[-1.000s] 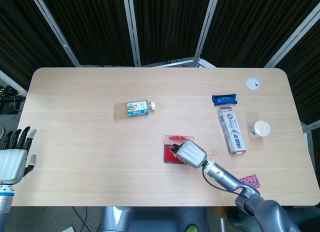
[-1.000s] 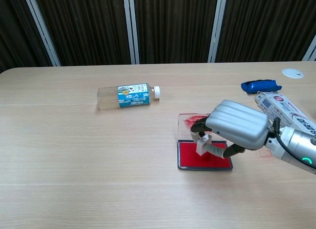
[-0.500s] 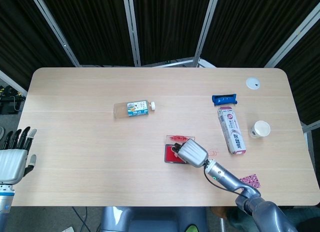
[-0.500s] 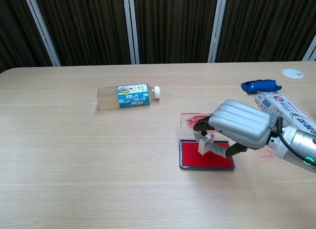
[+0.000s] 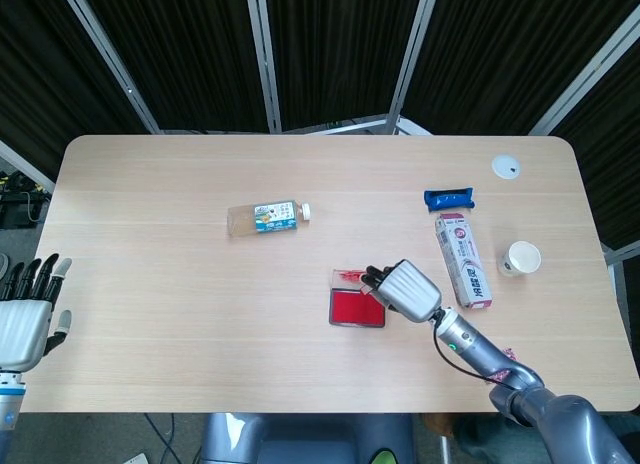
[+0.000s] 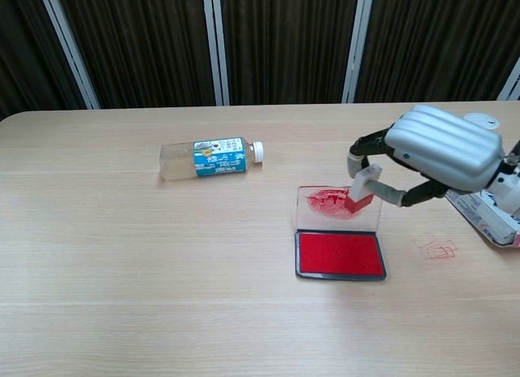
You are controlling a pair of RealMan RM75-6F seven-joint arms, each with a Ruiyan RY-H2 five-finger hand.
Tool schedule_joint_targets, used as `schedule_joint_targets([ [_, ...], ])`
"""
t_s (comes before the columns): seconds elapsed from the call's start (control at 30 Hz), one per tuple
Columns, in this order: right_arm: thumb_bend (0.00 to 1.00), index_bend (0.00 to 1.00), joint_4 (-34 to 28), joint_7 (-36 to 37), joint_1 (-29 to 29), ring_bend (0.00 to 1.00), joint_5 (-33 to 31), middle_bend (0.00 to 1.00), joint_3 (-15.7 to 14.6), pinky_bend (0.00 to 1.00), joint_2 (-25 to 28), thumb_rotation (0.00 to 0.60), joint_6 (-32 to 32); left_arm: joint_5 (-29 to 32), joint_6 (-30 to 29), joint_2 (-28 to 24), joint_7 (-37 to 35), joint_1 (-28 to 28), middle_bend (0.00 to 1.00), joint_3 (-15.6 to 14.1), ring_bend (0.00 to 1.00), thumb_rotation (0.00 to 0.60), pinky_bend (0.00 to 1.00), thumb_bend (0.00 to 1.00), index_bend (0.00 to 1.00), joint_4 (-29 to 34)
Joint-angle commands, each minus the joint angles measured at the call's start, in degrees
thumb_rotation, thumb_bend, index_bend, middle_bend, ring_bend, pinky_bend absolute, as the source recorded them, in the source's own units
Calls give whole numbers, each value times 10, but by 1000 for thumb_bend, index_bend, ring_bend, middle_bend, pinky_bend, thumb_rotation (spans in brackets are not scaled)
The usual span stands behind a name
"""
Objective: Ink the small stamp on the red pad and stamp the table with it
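Right hand [image 6: 439, 153] pinches small stamp [image 6: 362, 190], lifted clear above red pad [image 6: 340, 254], centre-right of chest view. Bare worktop [image 6: 203, 255] for stamping lies just right/below the pad. Left hand [image 5: 25, 319] far at lower left, fingers spread, holding nothing.

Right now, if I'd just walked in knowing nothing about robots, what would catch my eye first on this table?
Probably the silver right hand, raised above the table and pinching a small stamp with a red underside. Just below it lies the open red ink pad, its clear lid smeared with red, and a faint red stamp mark shows on the wood to the pad's right. Further left, a plastic bottle lies on its side.
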State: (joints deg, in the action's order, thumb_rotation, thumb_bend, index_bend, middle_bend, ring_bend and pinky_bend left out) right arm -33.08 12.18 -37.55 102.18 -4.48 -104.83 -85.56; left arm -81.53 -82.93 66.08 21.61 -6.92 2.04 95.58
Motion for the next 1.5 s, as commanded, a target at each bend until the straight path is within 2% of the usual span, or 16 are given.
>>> schedule_joint_targets([
  [0.03, 536, 574, 0, -7, 13, 834, -11, 547, -2, 1000, 14, 600, 16, -2, 0, -1, -1, 0, 0, -1, 0, 600, 0, 442, 0, 1],
  [0.27, 536, 567, 40, -2, 42, 834, -29, 547, -11, 1000, 13, 600, 53, -6, 0, -1, 3, 0, 0, -4, 0, 600, 0, 444, 0, 5],
  [0.67, 533, 557, 82, 7, 58, 834, -37, 546, -14, 1000, -8, 600, 76, -6, 2, 0, 6, -1, 0, -4, 0, 600, 0, 443, 0, 7],
  [1.1, 350, 538, 117, 26, 66, 834, -40, 533, -17, 1000, -28, 600, 90, -5, 4, 1, 8, -1, 0, -4, 0, 600, 0, 443, 0, 6],
  [1.5, 332, 508, 128, 30, 67, 834, -42, 508, -16, 1000, -33, 600, 91, -4, 4, 1, 9, -1, 0, -4, 0, 600, 0, 443, 0, 7],
])
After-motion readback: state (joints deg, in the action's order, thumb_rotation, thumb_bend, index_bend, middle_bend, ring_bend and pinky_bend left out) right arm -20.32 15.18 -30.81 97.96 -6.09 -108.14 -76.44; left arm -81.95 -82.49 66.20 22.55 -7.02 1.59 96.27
